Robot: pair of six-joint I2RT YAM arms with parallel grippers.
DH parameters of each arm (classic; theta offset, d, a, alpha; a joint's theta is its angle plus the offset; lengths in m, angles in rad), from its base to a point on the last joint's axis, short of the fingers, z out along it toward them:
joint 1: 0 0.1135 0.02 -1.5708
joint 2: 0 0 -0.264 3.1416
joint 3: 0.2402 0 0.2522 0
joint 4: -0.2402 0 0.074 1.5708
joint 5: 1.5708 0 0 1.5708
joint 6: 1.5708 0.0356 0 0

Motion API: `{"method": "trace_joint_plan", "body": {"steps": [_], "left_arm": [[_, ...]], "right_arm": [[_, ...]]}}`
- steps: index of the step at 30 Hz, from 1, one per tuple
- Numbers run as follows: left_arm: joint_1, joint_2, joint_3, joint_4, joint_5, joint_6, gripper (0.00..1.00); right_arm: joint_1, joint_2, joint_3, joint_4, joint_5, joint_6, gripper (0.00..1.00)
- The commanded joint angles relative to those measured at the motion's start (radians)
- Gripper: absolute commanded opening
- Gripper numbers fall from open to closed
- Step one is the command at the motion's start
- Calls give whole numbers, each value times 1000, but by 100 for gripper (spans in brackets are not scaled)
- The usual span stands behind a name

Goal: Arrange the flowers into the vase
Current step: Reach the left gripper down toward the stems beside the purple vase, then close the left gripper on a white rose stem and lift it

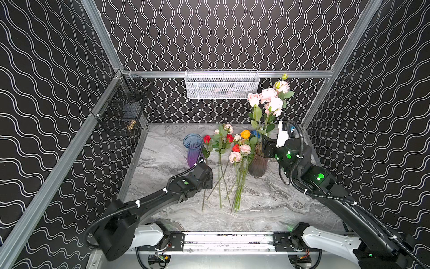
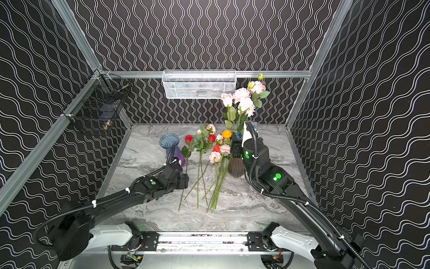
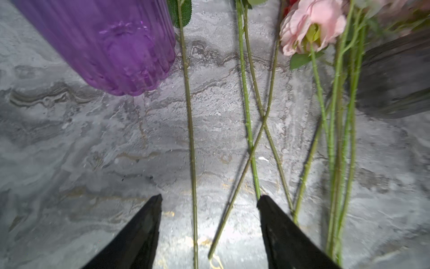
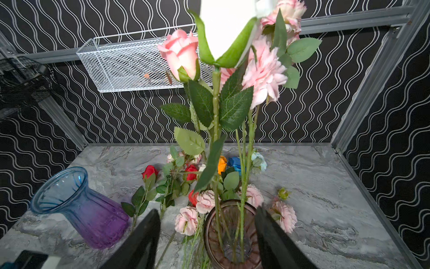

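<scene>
Leftmost, a black wire basket (image 1: 121, 109) is hung on the side rail, and just inside it a blue-and-purple vase (image 1: 192, 149) is stood upright on the marble table (image 1: 158, 163). The left gripper (image 3: 209, 198) is held low beside that vase. In the left wrist view its jaws are seen apart, with several green stems (image 3: 191, 151) lying on the table between them and nothing clamped. Both wrist views show the vase's purple foot plainly; in both top views it is partly covered by the arm.

In the middle, the loose flowers (image 1: 235, 149) are laid flat with their heads toward the back wall: red, orange, blue and pale pink. Above them a white mesh basket (image 1: 221, 85) is hooked on the rear rail, and something orange inside it is picked out only in the right wrist view.

To the right, a brown vase (image 1: 258, 166) is stood with several pink and white blooms (image 1: 270, 97) upright in it. The right gripper (image 4: 207, 209) is set above its rim with jaws apart, one finger (image 4: 270, 233) on either side of the stems. A pink bloom (image 4: 285, 216) lying on the table just past the vase is shown in that wrist view, while in the top views it is hidden by the arm
</scene>
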Motion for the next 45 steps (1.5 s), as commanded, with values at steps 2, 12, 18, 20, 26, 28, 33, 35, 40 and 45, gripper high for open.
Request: {"method": "trace_joint_plan", "body": {"steps": [2, 12, 18, 20, 26, 28, 33, 35, 40, 45], "left_arm": [[0, 80, 36, 6, -4, 73, 65], [-64, 306, 153, 119, 145, 242, 53], [-63, 449, 236, 108, 60, 290, 43], [-63, 469, 236, 127, 59, 301, 36], [-64, 456, 212, 138, 75, 277, 9], [-64, 430, 199, 135, 73, 270, 8], [-64, 348, 173, 119, 78, 262, 0], [-64, 313, 170, 101, 75, 253, 0], [-64, 190, 157, 77, 81, 248, 0], [-64, 68, 135, 91, 85, 235, 0]], "right_arm": [[13, -5, -22, 42, -25, 10, 64], [16, -22, -64, 74, -36, -5, 63], [15, -30, -80, 93, -58, -7, 63], [14, -33, -91, 106, -63, -6, 62], [15, -27, -89, 97, -67, 2, 61], [15, -30, -86, 97, -74, 5, 61], [15, -34, -81, 102, -96, 9, 60], [15, -35, -77, 97, -94, 11, 60], [16, -42, -82, 115, -95, 11, 60], [15, -41, -86, 145, -108, 10, 60]]}}
